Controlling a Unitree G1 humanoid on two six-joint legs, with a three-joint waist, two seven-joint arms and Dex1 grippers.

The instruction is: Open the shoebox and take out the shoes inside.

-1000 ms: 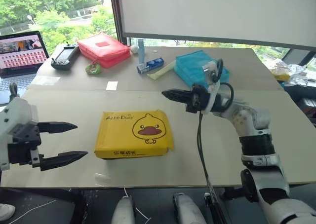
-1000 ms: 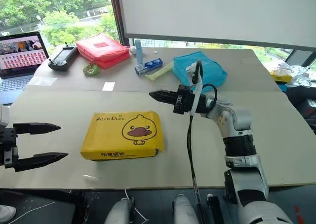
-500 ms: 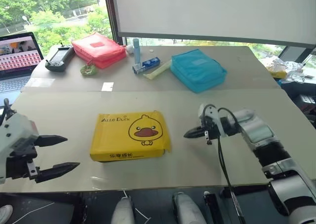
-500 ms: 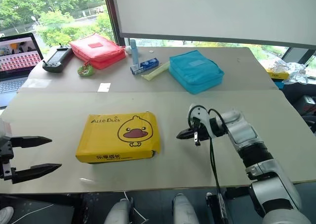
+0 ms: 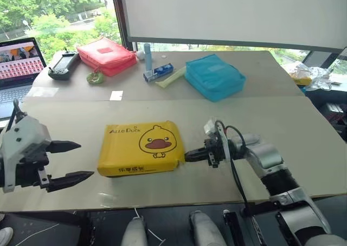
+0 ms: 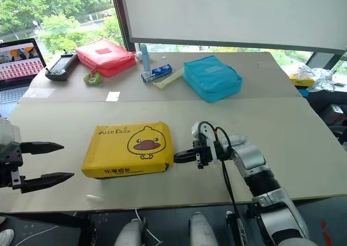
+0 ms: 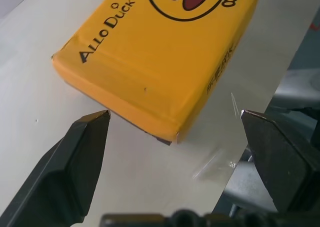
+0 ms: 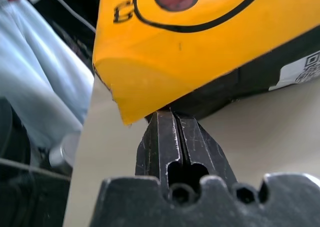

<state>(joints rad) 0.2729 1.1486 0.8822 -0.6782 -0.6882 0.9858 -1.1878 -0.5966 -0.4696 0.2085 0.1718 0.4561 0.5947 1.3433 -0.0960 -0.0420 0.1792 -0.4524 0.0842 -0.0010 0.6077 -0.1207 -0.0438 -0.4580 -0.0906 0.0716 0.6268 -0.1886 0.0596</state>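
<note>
The shoebox (image 5: 142,147) lies closed on the table, its yellow lid with the duck face up and black sides below. My right gripper (image 5: 187,156) is shut and lies low at the box's right end, its tips right at the lid's lower edge; in the right wrist view the fingertips (image 8: 170,118) sit just under the lid's yellow corner (image 8: 125,92) against the black side. My left gripper (image 5: 82,160) stands open a short way left of the box, its fingers apart and holding nothing. The box's near corner (image 7: 170,132) lies ahead between them. The shoes are hidden.
At the back of the table lie a red pouch (image 5: 104,53), a blue pouch (image 5: 214,78), a controller (image 5: 62,65), a small blue box and tube (image 5: 154,67). A laptop (image 5: 16,62) stands at the far left. The table's front edge runs just below the box.
My right gripper has come down from above the table and moved left to the shoebox's right end, staying shut. The left gripper has hardly moved. The camera has shifted slightly.
</note>
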